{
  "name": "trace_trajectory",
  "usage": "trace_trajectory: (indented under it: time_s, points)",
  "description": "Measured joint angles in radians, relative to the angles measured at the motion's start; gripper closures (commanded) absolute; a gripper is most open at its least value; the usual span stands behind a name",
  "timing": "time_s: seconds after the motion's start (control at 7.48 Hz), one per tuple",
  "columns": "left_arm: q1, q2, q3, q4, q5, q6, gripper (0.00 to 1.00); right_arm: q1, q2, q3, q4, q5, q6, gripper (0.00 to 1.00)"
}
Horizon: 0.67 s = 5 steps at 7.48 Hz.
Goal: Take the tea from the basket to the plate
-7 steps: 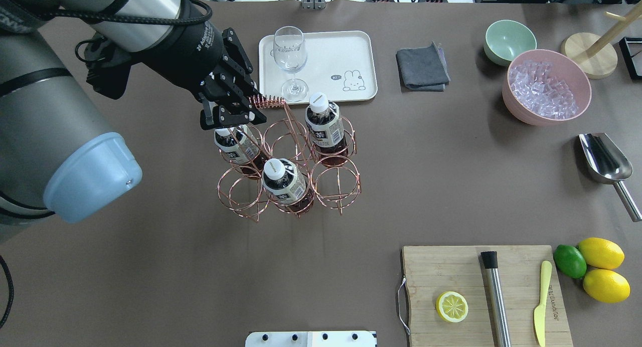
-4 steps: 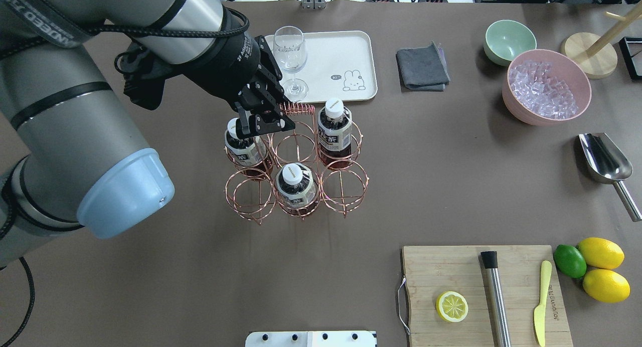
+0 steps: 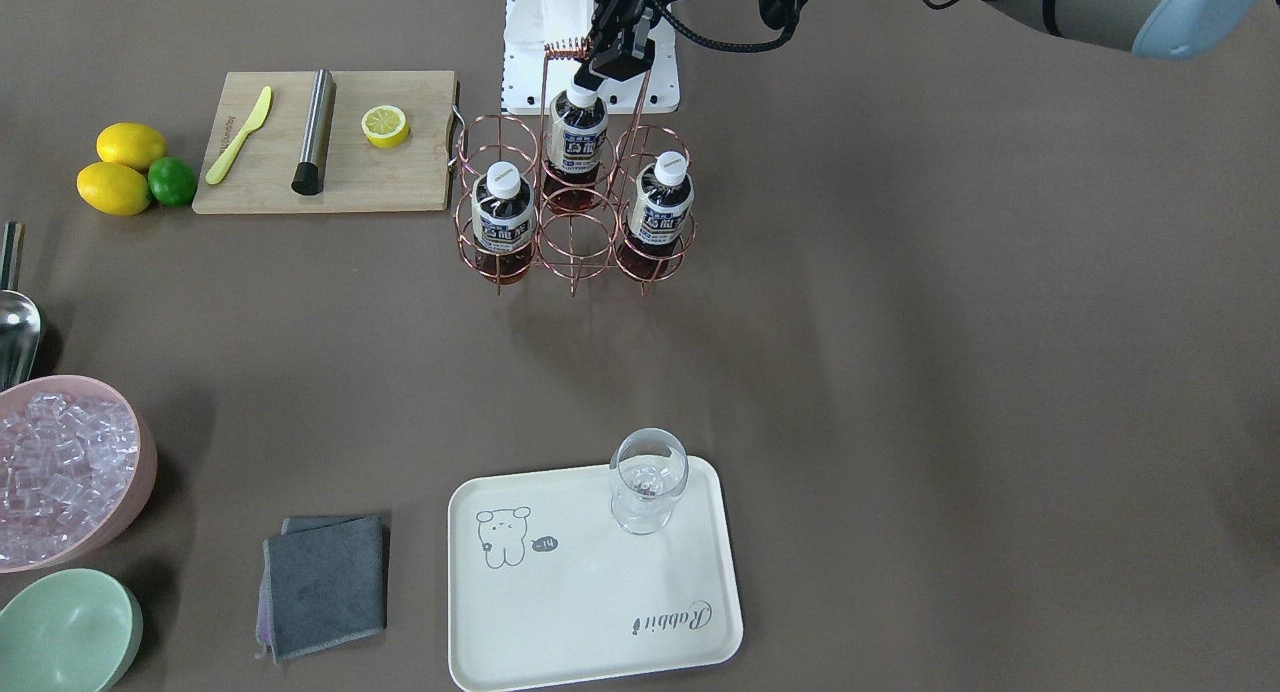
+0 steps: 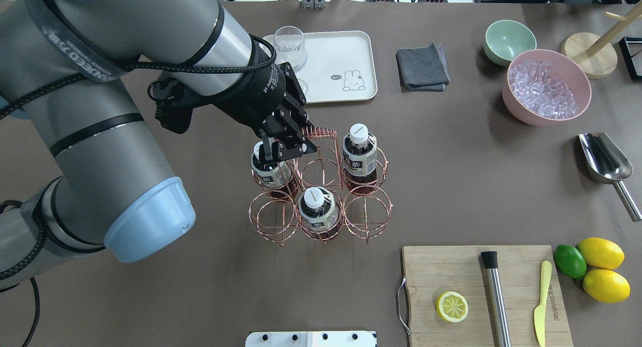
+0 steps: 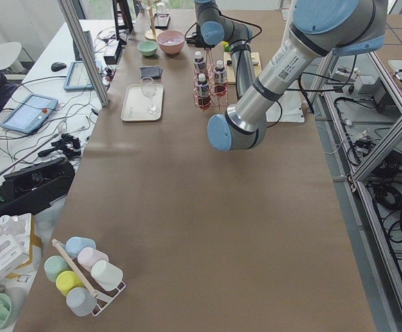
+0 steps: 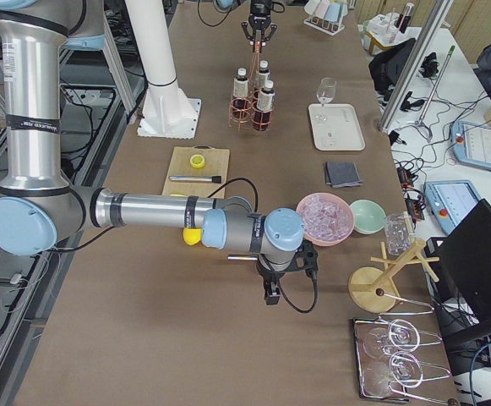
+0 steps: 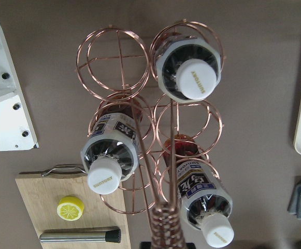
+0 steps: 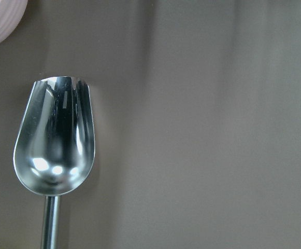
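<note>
The copper wire basket [image 4: 273,221] hangs from my left gripper above mid-table with three tea bottles [image 4: 359,154] [image 4: 316,209] [image 4: 271,171] in its cells; three cells are empty. My left gripper [image 4: 301,139] is shut on the left end of the coiled handle [image 4: 321,133] above the basket. In the front-facing view the basket [image 3: 573,242] hangs under this gripper [image 3: 600,57]. The cream plate [image 4: 346,56] lies behind the basket and holds only a clear glass [image 4: 290,43]. My right gripper [image 6: 270,296] shows only in the right side view, low over the table; I cannot tell its state.
A grey cloth [image 4: 422,67], mint bowl [image 4: 509,40] and pink bowl of ice [image 4: 546,86] lie at the back right. A metal scoop [image 4: 604,159] lies at the right. A cutting board [image 4: 484,292] with lemon half, muddler and knife sits near right, citrus [image 4: 599,269] beside it.
My left arm, shut on the handle, has moved the basket with its three bottles to the right and nearer to the robot, away from the plate.
</note>
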Motion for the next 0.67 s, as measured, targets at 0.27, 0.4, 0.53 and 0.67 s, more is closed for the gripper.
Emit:
trace_trajectory:
  time_s: [0.27, 0.4, 0.53, 0.67]
  points:
    - [0.037, 0.003, 0.014, -0.059, 0.018, -0.003, 1.0, 0.0, -0.002, -0.003, 0.0, 0.001, -0.008, 0.0]
    - [0.049, 0.008, 0.022, -0.09, 0.022, -0.014, 1.0, 0.0, -0.003, -0.007, -0.001, 0.001, -0.035, 0.0]
    - [0.059, 0.02, 0.03, -0.129, 0.027, -0.026, 1.0, 0.0, -0.007, -0.01, -0.001, 0.001, -0.058, 0.0]
    - [0.066, 0.037, 0.035, -0.163, 0.03, -0.033, 1.0, 0.0, -0.01, -0.01, -0.001, 0.001, -0.071, 0.0]
